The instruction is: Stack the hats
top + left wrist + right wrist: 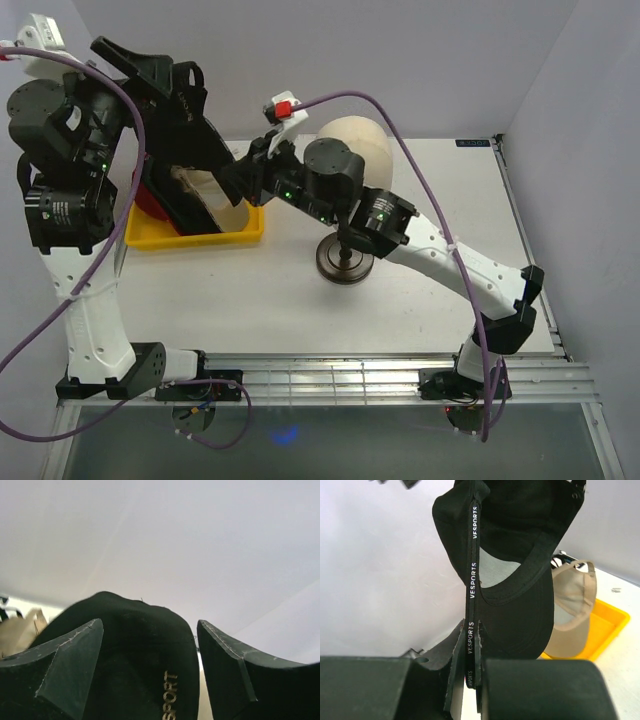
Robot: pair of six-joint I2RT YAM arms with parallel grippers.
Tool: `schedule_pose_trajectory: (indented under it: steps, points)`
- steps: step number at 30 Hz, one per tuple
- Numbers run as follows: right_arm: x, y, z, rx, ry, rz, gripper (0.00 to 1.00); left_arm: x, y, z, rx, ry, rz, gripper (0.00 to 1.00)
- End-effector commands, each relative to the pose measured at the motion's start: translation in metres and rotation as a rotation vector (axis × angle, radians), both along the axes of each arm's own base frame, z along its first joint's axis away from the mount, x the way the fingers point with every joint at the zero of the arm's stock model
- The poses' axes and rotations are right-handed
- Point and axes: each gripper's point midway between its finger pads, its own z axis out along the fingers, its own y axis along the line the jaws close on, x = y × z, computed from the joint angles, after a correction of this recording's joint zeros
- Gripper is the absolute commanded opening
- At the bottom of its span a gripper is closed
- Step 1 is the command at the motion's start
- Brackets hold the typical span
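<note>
"Black cap point(520, 525) first: where is it?"

"Off the table, strung between the two arms over the left end of the yellow tray point(245, 232). From above, its long axis runs on a slant, from the left gripper point(150, 624) at the far left down to the right gripper point(471, 627) by the tray's far edge."

"Who has hold of it?"

"The right one. Its jaws are closed flat on the brim, whose lettered edge runs straight out from the fingertips, with the crown beyond. The left jaws stand wide apart. The crown sits between them, but a sliver of light shows beside one finger, so I judge nothing is pinched there."

"So the next move is the right arm's?"

"I'd say so. It alone carries the cap, and it is the nearer to the mannequin head."

"Which way does the cap go from there?"

"In the right wrist view the tan cap point(572, 605) lies in the tray, past the black brim and off to the right. The black cap goes the other way, onto the mannequin head."

"Anything else in the tray?"

"A red hat point(145, 205) at the left end, mostly hidden. Any others I cannot make out. The mannequin head point(375, 135) stands outside the tray, to its right."
</note>
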Motion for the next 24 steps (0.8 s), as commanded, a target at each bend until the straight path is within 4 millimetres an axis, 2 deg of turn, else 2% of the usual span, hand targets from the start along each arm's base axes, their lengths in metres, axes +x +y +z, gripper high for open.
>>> schedule_pose_trajectory:
  steps: [1, 3, 4, 6, 7, 8, 9, 10, 11, 12, 13, 14, 15, 16, 18, 20, 22, 24]
  points:
    - [-0.005, -0.021, 0.053, 0.218, 0.041, 0.094, 0.08, -0.026, 0.011, 0.053, 0.034, -0.172, 0.057, 0.88]
    - [0.002, -0.029, 0.057, 0.248, 0.072, 0.090, 0.08, -0.030, 0.011, 0.069, 0.038, -0.220, 0.059, 0.90]
    - [0.001, -0.030, 0.059, 0.257, 0.079, 0.108, 0.08, -0.039, 0.011, 0.083, 0.037, -0.264, 0.056, 0.90]
    - [0.003, -0.035, 0.058, 0.274, 0.101, 0.113, 0.08, -0.037, 0.006, 0.089, 0.034, -0.283, 0.028, 0.91]
    - [0.001, -0.037, 0.063, 0.298, 0.095, 0.131, 0.08, -0.040, 0.004, 0.099, 0.031, -0.323, 0.018, 0.91]
    - [0.000, -0.045, 0.068, 0.316, 0.093, 0.134, 0.08, -0.030, 0.002, 0.091, 0.029, -0.309, 0.009, 0.91]
    - [0.001, -0.045, 0.061, 0.323, 0.099, 0.138, 0.08, -0.045, 0.000, 0.099, 0.026, -0.357, -0.003, 0.91]
    - [-0.002, -0.048, 0.062, 0.345, 0.108, 0.156, 0.08, -0.056, -0.001, 0.115, 0.021, -0.450, -0.008, 0.91]
    - [-0.010, -0.064, 0.085, 0.421, 0.063, 0.188, 0.08, -0.060, -0.001, 0.114, 0.010, -0.471, -0.011, 0.93]
    - [-0.011, -0.071, 0.088, 0.451, 0.059, 0.198, 0.08, -0.058, -0.001, 0.107, 0.004, -0.468, -0.012, 0.93]
    - [-0.013, -0.072, 0.079, 0.458, 0.083, 0.225, 0.08, -0.055, -0.002, 0.105, 0.006, -0.454, -0.018, 0.93]
    - [-0.014, -0.088, 0.095, 0.512, 0.054, 0.228, 0.08, -0.050, -0.003, 0.103, 0.010, -0.436, -0.024, 0.93]
    - [-0.016, -0.094, 0.098, 0.532, 0.053, 0.236, 0.08, -0.048, -0.005, 0.102, 0.009, -0.417, -0.033, 0.93]
    - [-0.014, -0.097, 0.092, 0.536, 0.066, 0.231, 0.08, -0.037, -0.008, 0.095, 0.010, -0.393, -0.050, 0.93]
    - [-0.021, -0.124, 0.110, 0.630, 0.049, 0.238, 0.08, -0.027, -0.010, 0.081, -0.004, -0.362, -0.064, 0.93]
    - [-0.020, -0.145, 0.105, 0.682, 0.072, 0.206, 0.08, -0.026, -0.012, 0.073, -0.010, -0.350, -0.077, 0.93]
    - [-0.018, -0.165, 0.107, 0.740, 0.069, 0.167, 0.08, -0.017, -0.014, 0.061, -0.012, -0.314, -0.087, 0.93]
    - [-0.016, -0.188, 0.096, 0.789, 0.106, 0.120, 0.08, -0.011, -0.016, 0.051, -0.005, -0.285, -0.097, 0.93]
